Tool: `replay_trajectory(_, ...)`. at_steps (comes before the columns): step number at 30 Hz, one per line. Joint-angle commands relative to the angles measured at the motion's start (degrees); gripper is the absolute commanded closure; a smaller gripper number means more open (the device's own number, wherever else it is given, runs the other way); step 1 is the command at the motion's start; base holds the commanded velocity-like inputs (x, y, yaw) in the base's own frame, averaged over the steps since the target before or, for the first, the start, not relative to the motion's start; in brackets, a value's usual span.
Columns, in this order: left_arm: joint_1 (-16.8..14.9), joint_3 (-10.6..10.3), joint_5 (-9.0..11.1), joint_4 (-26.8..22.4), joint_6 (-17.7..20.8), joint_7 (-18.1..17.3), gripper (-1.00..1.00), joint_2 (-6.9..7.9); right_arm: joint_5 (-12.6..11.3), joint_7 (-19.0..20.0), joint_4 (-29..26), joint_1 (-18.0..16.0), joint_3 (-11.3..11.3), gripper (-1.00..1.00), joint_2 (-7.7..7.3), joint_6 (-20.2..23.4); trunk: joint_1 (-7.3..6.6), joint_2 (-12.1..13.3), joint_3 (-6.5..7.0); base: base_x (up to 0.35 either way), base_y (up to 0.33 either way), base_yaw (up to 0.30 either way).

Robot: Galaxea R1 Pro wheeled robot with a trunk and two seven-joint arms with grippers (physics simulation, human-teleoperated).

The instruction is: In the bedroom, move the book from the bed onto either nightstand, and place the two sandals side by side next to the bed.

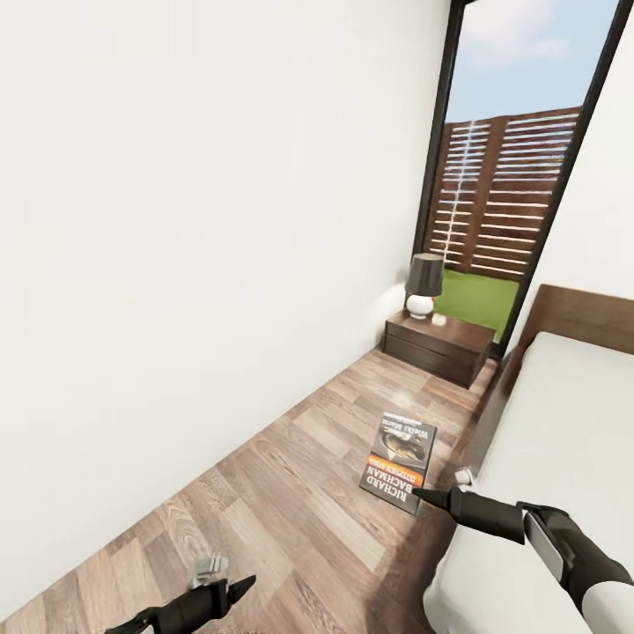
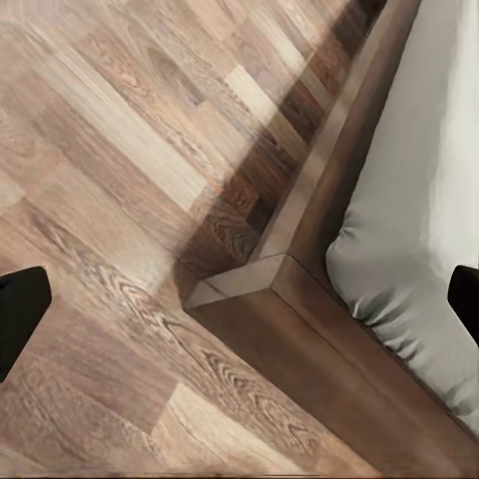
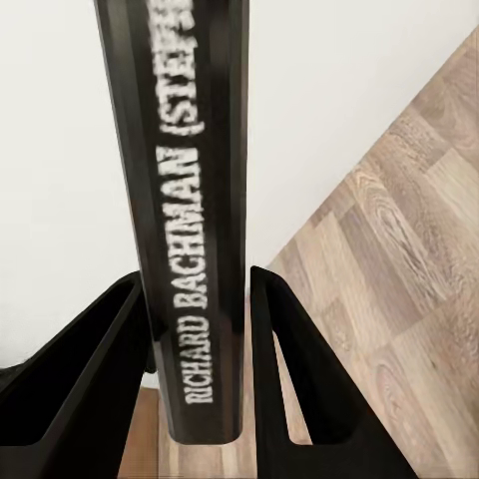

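Note:
My right gripper [image 1: 421, 496] is shut on the book [image 1: 399, 463], a thin dark paperback with white lettering and an orange band, held in the air over the floor beside the bed [image 1: 563, 423]. In the right wrist view the book's spine [image 3: 195, 239] stands clamped between the two black fingers [image 3: 289, 379]. The nightstand [image 1: 438, 343], dark brown with two drawers, stands ahead by the window at the head of the bed. My left gripper [image 1: 239, 588] hangs low over the floor, open; its fingertips [image 2: 20, 309] sit far apart above the bed's frame corner [image 2: 254, 284].
A white wall [image 1: 202, 220] runs along the left of a narrow strip of wood floor [image 1: 291, 493]. A lamp [image 1: 423, 283] with a dark shade and a small white object [image 1: 437, 320] occupy the nightstand top. The tall window [image 1: 506, 176] shows grass and a slatted fence.

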Motion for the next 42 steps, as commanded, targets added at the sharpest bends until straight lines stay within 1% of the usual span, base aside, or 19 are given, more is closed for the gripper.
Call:
replay_trajectory(1,0.58,0.22,-1.64,0.08,-0.63,1.12,-1.00,-0.20,-0.50,0.12,1.52,-0.03,-0.09,1.00,-0.11,-0.87,0.00,-0.04,-0.06,0.000,0.000,0.222)
replay_trajectory(3,2.37,0.20,-5.41,0.07,-1.08,3.42,-1.00,-0.46,-0.56,0.23,5.20,-0.03,-0.09,1.00,-0.24,-4.44,0.00,-0.04,-0.06,0.000,0.000,0.221)
replay_trajectory(4,3.60,0.20,-8.04,0.07,-1.33,4.50,-1.00,-0.56,-0.57,0.24,7.73,-0.03,-0.09,1.00,-0.27,-6.59,0.00,-0.04,-0.06,0.000,0.000,0.222)
replay_trajectory(5,5.70,0.19,-13.53,0.06,-2.04,6.61,-1.00,-1.00,-0.54,0.27,12.87,-0.03,-0.09,1.00,-0.28,-10.89,0.00,-0.04,-0.06,0.000,0.000,0.224)
replay_trajectory(6,6.43,0.19,-16.13,0.06,-2.53,7.64,-1.00,-1.43,-0.53,0.34,14.86,-0.03,-0.09,1.00,-0.26,-12.91,0.00,-0.04,-0.06,0.000,0.000,0.226)
replay_trajectory(7,7.30,0.19,-19.46,0.06,-3.18,9.11,-1.00,-2.23,-0.54,0.46,16.74,-0.03,-0.09,1.00,-0.25,-15.24,0.00,-0.04,-0.06,0.000,0.000,0.231)
replay_trajectory(8,7.80,0.19,-21.19,0.06,-3.49,10.15,-1.00,-2.64,-0.56,0.51,17.47,-0.03,-0.09,1.00,-0.25,-16.19,0.00,-0.04,-0.06,0.000,0.000,0.233)
replay_trajectory(9,8.57,0.19,-23.43,0.06,-3.87,12.20,-1.00,-3.12,-0.55,0.56,18.44,-0.03,-0.09,1.00,-0.24,-17.38,0.00,-0.04,-0.06,0.000,0.000,0.236)
replay_trajectory(11,8.79,0.19,-24.08,0.06,-3.98,13.01,-1.00,-3.28,-0.57,0.57,18.75,-0.03,-0.09,1.00,-0.24,-17.74,0.00,-0.04,-0.06,0.000,0.000,0.223)
replay_trajectory(14,8.90,0.19,-24.37,0.06,-4.03,13.47,-1.00,-3.40,-0.59,0.47,19.82,-0.03,-0.09,1.00,-0.34,-17.99,0.00,-0.04,-0.06,0.000,0.000,0.099)
replay_trajectory(15,8.92,0.19,-24.41,0.06,-4.04,13.57,-1.00,-3.43,-0.59,0.46,21.77,-0.03,-0.09,1.00,-0.38,-18.58,0.00,-0.04,-0.06,0.000,0.000,0.024)
replay_trajectory(20,8.94,0.19,-24.43,0.06,-4.05,13.63,-1.00,-3.45,-0.60,0.58,24.11,-0.03,-0.09,1.00,-0.40,-21.39,0.00,-0.04,-0.06,0.000,0.000,0.010)
replay_trajectory(24,8.94,0.23,-24.39,0.06,-4.05,13.63,-1.00,-3.45,-0.60,0.53,24.46,-0.03,-0.09,1.00,-0.39,-21.98,0.00,-0.04,-0.06,0.000,0.000,0.001)
replay_trajectory(42,8.94,0.36,-24.17,0.03,-4.05,13.72,-1.00,-3.36,-0.60,0.52,24.93,-0.03,-0.09,1.00,-0.41,-22.19,0.00,-0.04,-0.06,0.000,0.000,0.000)
